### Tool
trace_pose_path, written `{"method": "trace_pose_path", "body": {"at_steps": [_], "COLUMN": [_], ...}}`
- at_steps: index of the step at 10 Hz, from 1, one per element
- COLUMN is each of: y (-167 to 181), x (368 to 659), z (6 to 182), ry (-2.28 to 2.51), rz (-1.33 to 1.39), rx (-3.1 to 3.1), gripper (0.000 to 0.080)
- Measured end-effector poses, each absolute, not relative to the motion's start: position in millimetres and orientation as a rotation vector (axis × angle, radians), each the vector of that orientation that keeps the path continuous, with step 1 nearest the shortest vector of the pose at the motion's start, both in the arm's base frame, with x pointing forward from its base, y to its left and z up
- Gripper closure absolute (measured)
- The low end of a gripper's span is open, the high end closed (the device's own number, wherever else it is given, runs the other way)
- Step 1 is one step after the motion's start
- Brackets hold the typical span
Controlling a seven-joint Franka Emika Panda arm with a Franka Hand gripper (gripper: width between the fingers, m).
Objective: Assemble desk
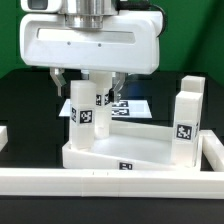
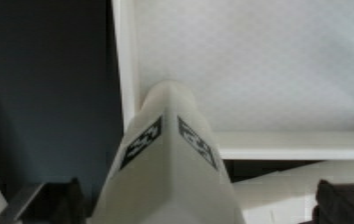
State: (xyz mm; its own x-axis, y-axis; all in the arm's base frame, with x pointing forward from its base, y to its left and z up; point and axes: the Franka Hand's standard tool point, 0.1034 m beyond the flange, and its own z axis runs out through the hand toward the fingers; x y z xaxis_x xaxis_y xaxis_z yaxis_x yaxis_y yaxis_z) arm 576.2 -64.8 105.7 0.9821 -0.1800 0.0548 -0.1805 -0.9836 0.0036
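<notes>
Over the desk top (image 1: pixel 120 150): tool (image 1: pixel 87 82) spread wide.
Straddling an upright leg block (image 1: pixel 85 108), gripping nothing.

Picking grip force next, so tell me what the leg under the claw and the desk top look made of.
Leg: seems hard white plastic, smooth and matte, with sharp moulded edges and black-and-white tags that look stuck on. Desk top: likely the same white plastic, with an even colour and a crisp raised rim. Neither shows grain or metallic shine.

White boxy hand housing, grey ribbed wrist above, claw (image 1: pixel 90 84) with dark fingers (image 1: pixel 59 80)
</notes>
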Motion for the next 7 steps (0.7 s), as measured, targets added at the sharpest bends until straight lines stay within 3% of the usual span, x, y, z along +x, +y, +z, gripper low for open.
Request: {"method": "trace_pose_path", "body": {"at_steps": [7], "y": [-72.9], "x": [573.4], "z": [104.1], "ry": [0.453], "rz": [0.054], "rx": [3.062], "gripper": [0.0151]}}
